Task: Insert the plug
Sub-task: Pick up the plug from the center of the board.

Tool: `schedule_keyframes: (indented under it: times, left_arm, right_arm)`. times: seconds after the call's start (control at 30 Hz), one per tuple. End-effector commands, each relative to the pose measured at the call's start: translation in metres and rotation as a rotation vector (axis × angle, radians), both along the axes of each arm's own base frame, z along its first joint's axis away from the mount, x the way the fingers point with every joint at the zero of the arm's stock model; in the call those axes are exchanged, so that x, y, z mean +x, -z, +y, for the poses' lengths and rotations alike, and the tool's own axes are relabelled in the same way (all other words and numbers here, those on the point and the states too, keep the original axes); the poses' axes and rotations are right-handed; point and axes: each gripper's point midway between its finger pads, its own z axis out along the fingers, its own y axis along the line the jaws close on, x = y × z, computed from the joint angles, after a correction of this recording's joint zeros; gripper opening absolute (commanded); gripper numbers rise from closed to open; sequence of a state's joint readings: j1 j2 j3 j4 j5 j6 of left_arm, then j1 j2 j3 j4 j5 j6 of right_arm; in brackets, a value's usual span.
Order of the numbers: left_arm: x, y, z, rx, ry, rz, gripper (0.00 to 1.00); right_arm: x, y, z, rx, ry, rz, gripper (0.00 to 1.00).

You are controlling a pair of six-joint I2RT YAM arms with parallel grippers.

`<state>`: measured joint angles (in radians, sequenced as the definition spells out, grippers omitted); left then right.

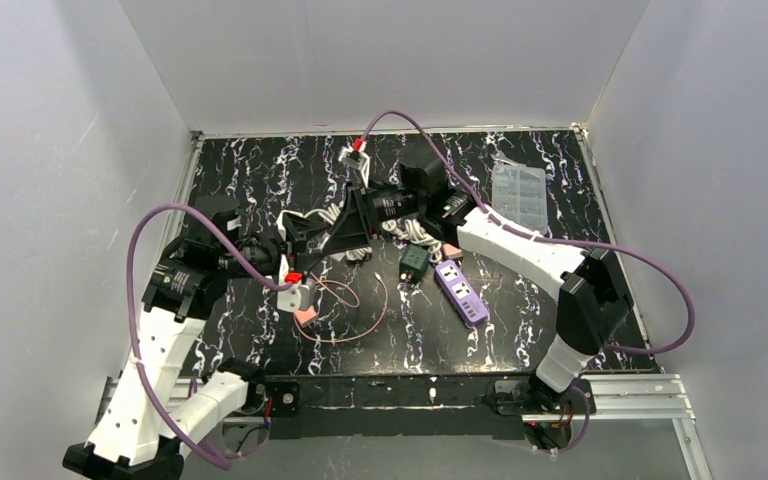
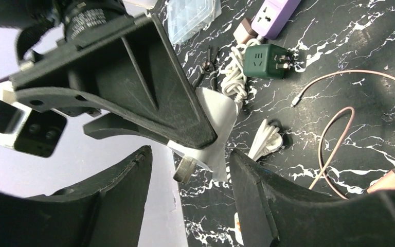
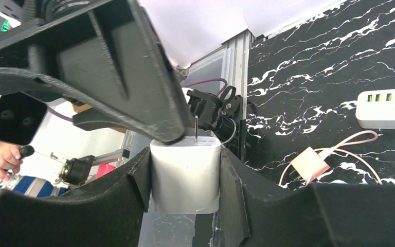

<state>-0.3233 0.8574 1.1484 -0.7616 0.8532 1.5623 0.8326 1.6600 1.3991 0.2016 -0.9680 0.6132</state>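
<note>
One clear lidded box (image 1: 519, 194) lies near the far right corner of the desk (image 1: 520, 330); what its compartments hold cannot be made out. There are two power strips, a purple one (image 1: 460, 291) right of centre and a white one (image 3: 385, 108), plus one green cube adapter (image 1: 414, 260), one pink cable (image 1: 360, 320) and two white cable bundles (image 2: 235, 77). The single white plug (image 3: 185, 175) is off the desk, over its left part about midway between the near and far edges, pinched in the right tool (image 3: 185, 154) with a prong up. The left tool (image 2: 189, 154) is spread around it, its fingers open.
</note>
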Motion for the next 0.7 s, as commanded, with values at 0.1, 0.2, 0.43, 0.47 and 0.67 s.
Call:
schedule_keyframes:
  times: [0.1,0.2,0.43,0.47,0.67]
  left_arm:
    - [-0.018,-0.007,-0.002,-0.049,0.023,0.018,0.53]
    - [-0.02,-0.005,-0.002,-0.048,0.026,0.02,0.53]
    - [-0.017,0.008,0.002,-0.002,0.014,0.038,0.53]
    - [-0.017,0.01,0.003,0.005,0.012,0.036,0.53]
    - [-0.014,0.015,0.005,0.023,0.003,0.034,0.54]
  right_arm:
    - [0.009,-0.026,0.016,0.099,-0.016,-0.039,0.25]
    - [0.006,-0.028,0.022,0.102,-0.036,-0.038,0.24]
    - [-0.002,-0.031,0.022,0.111,-0.061,-0.046,0.23]
    - [-0.004,-0.031,0.02,0.11,-0.064,-0.045,0.23]
    - [-0.014,-0.027,0.009,0.103,-0.075,-0.044,0.23]
